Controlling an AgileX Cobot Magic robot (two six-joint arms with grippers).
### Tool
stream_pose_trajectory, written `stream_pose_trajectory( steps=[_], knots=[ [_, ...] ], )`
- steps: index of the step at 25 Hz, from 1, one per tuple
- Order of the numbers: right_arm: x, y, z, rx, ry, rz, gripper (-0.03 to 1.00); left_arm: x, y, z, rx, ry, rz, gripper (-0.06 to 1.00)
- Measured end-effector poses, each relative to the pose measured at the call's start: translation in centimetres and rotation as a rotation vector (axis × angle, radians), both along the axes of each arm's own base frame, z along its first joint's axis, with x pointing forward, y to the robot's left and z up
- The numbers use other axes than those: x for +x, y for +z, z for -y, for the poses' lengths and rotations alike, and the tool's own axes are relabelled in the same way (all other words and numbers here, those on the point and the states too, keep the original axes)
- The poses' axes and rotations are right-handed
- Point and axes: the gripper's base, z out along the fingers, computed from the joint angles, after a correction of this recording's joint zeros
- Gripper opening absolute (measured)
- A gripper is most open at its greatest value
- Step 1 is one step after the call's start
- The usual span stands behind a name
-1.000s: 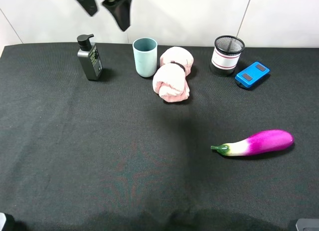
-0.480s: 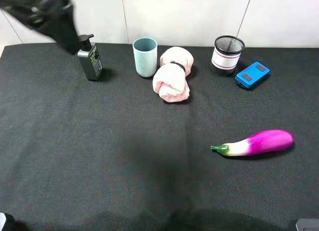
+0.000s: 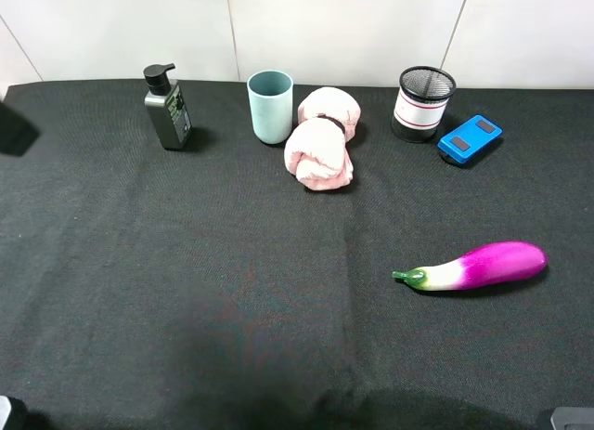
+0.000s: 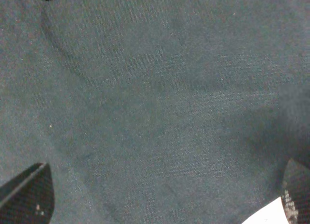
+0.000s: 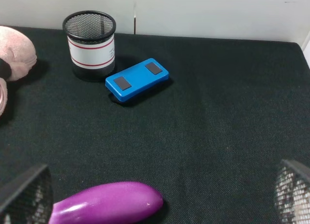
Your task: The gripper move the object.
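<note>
the black table cloth spreads under the left gripper, whose fingers stand wide apart holding nothing, and the teal cup stands well away from it, beside the pink towel.

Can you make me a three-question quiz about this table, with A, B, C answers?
1. What stands right beside the cup?
A. pink towel
B. eggplant
C. blue box

2. What colour is the eggplant?
A. green all over
B. purple and white
C. orange

3. Is the cup standing or lying?
A. lying down
B. upside down
C. standing up

Answers: 1 A, the towel sits just next to the cup. 2 B, it is purple fading to white near its green stem. 3 C, its open mouth faces up.
</note>
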Motion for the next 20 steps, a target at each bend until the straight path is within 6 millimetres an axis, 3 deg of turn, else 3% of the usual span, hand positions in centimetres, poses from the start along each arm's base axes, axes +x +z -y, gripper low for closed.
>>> stream_pose_trajectory(
  steps=[10,20],
  knots=[
    [0.0,0.0,0.0,0.000,0.000,0.000,0.69,-5.6,-3.6,-3.6,-0.045,0.009,0.039,0.99],
    [0.0,0.0,0.0,0.000,0.000,0.000,0.69,-8.9,-7.9,-6.6,-0.092,0.238,0.156,0.99]
  ],
)
